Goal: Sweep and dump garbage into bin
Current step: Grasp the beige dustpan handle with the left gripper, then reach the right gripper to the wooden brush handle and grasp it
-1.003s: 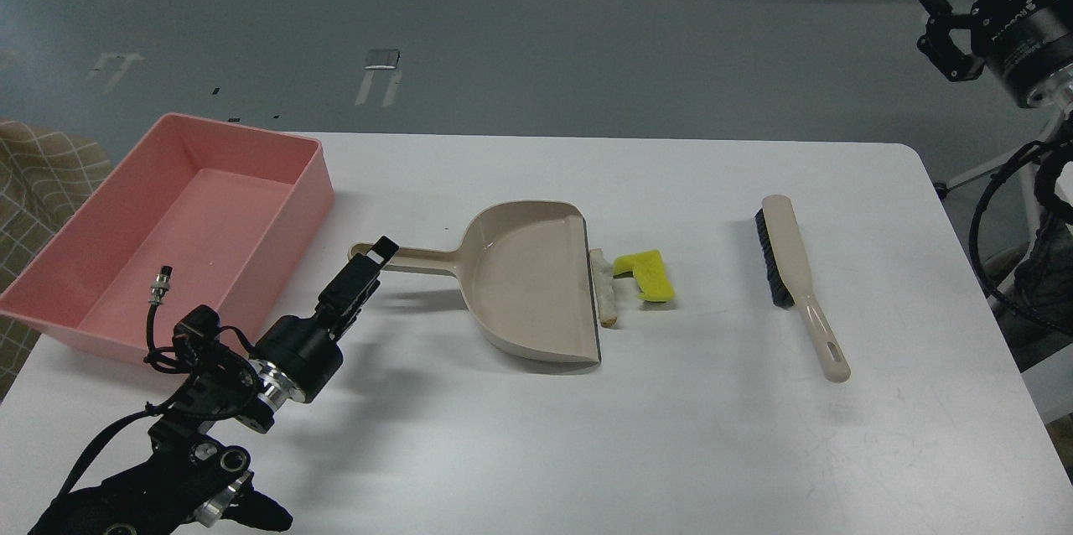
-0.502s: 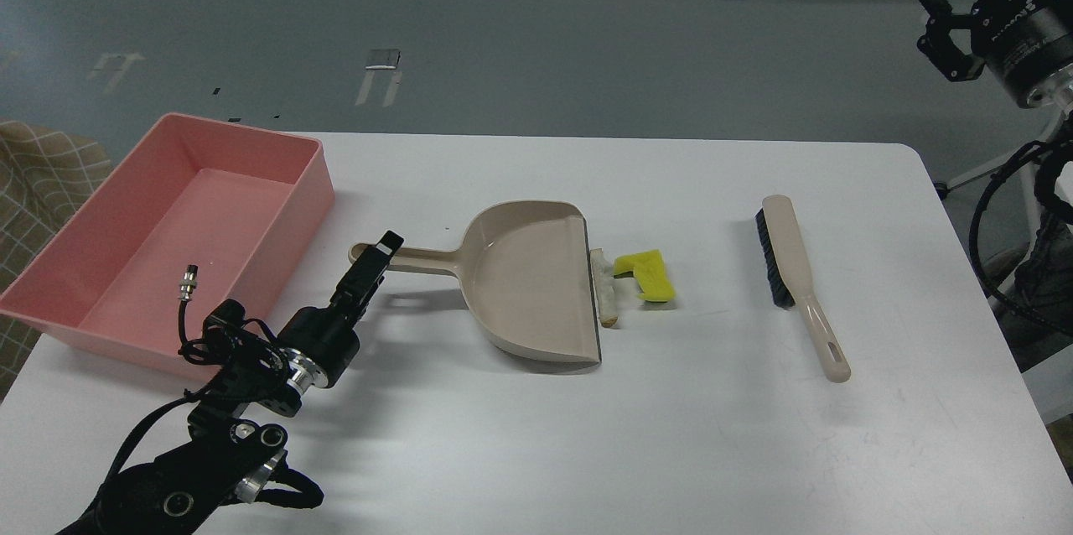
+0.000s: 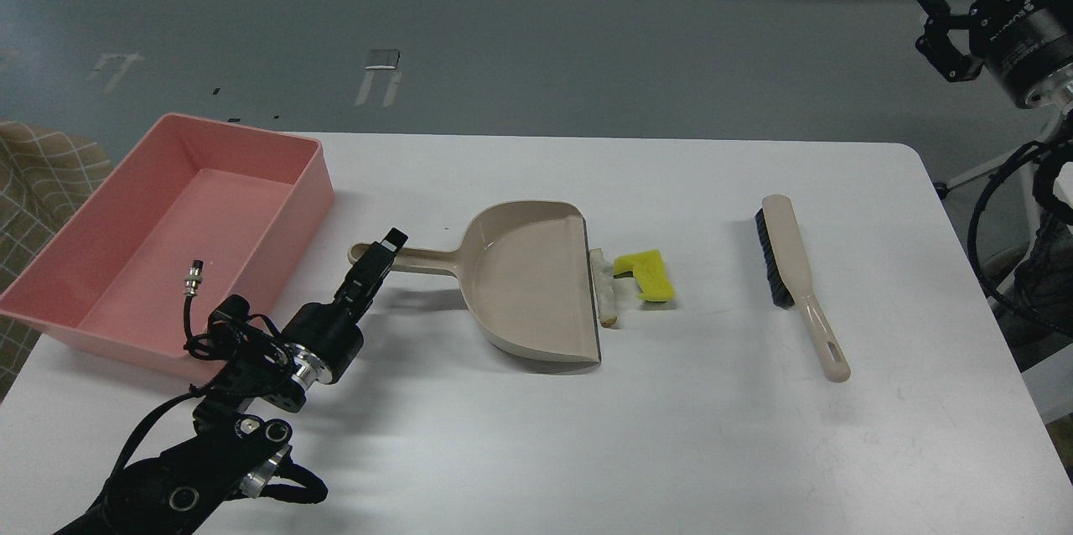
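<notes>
The garbage lies mid-table: a whitish bread-like wedge [image 3: 603, 287] rests against the dustpan's open lip, with a yellow L-shaped sponge piece [image 3: 646, 273] just right of it. The beige dustpan [image 3: 528, 283] lies flat, its handle pointing left. The pink bin [image 3: 312, 183] stands at the table's left and holds nothing I can see. My left gripper [image 3: 382, 253] is over the end of the dustpan handle; it is seen side-on, so I cannot tell its fingers apart. My right gripper [image 3: 940, 30] is open and empty, high off the table's far right corner.
The beige brush with black bristles [image 3: 795, 267] lies on the right of the white table [image 3: 721, 434], handle toward me. A checked cloth [image 3: 33, 174] sits left of the bin. The right arm's cables [image 3: 1006, 208] hang past the table's right edge.
My left arm has moved forward and right, bringing its gripper closer over the dustpan handle's end. The garbage, dustpan, brush and right arm have not moved.
</notes>
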Available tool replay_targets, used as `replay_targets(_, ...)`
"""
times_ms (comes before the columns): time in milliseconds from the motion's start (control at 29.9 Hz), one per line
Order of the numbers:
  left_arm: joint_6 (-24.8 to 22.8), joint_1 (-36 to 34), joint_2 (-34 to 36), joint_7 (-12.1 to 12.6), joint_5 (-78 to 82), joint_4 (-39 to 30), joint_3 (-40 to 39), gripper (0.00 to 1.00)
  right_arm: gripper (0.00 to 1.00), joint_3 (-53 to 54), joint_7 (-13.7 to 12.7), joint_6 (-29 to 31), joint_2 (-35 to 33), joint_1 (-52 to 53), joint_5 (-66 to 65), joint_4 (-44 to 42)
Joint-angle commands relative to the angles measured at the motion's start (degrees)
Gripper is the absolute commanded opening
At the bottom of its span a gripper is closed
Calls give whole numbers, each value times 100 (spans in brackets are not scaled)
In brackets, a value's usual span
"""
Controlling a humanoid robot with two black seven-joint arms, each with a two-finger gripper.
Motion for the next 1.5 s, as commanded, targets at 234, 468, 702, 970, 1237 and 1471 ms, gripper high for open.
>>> replay_targets(234,8,-35,-4,223,-27,-52,3,0,100,-17,0,10,13,0,0,1)
replay_targets(468,237,-79,4,258,-45,-104,-6,0,100,-17,-9,27,-14,0,0,1)
replay_targets(702,237,-123,13,267,-54,-192,-6,0,100,-499,-62,185,-830,-289,-105,316)
replay_targets(970,211,-141,13,267,-54,-236,3,0,100,-2847,-53,221,-2967,-457,-448,1679)
replay_targets(1237,132,-158,4,249,-36,-280,56,0,100,-4165,-53,221,-3986,-474,-1377,2443)
replay_targets(1471,105,-184,22,232,-36,-333,205,0,100,-4842,-71,159,-3969,-492,-2178,2935)
